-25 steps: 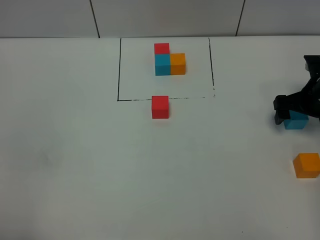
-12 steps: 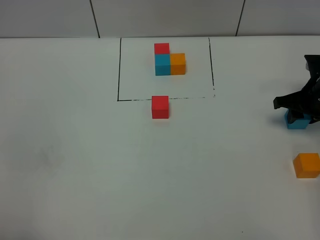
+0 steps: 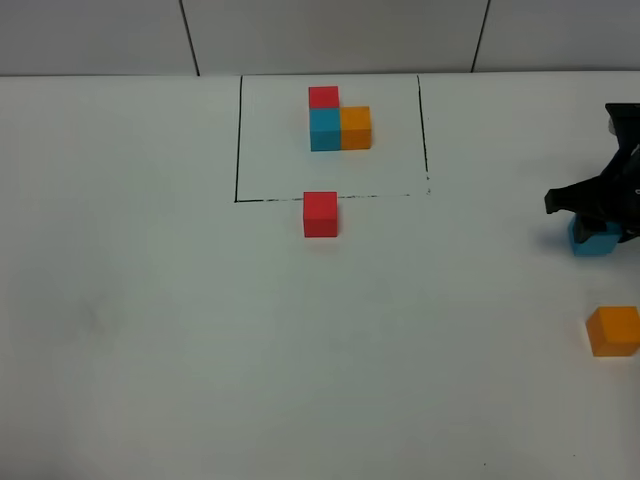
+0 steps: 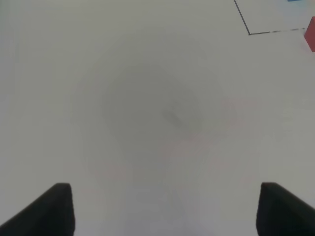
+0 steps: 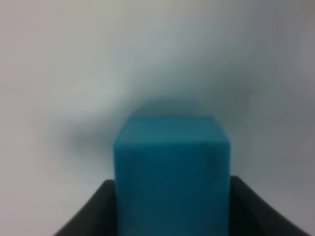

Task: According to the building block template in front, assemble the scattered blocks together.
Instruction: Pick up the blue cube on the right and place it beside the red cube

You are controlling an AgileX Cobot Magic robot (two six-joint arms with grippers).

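Three loose cubes lie on the white table (image 3: 150, 330); bare surface spans the whole left half and the lower middle of the exterior view. The black drawn frame (image 3: 238, 140) occupies the upper centre, its far line close to the table's back edge. Inside it the building block template (image 3: 338, 120) sits in the upper middle, apart from all four lines. The red cube (image 3: 320, 214) rests against the outside of the frame's lower line, with open table on its other three sides.

The right gripper (image 3: 596, 222) works at the far right of the frame, at mid height. The cyan-blue cube (image 5: 172, 167) sits between its two dark fingers (image 5: 93, 211); the right wrist view shows a finger pressed against each side face, so the cube is clamped. The orange cube (image 3: 613, 331) lies below that gripper, apart from it, at the right frame border.

The left gripper (image 4: 166, 209) is released, fingers spread wide over bare table; the frame's corner and the red cube appear ahead of it, well apart.
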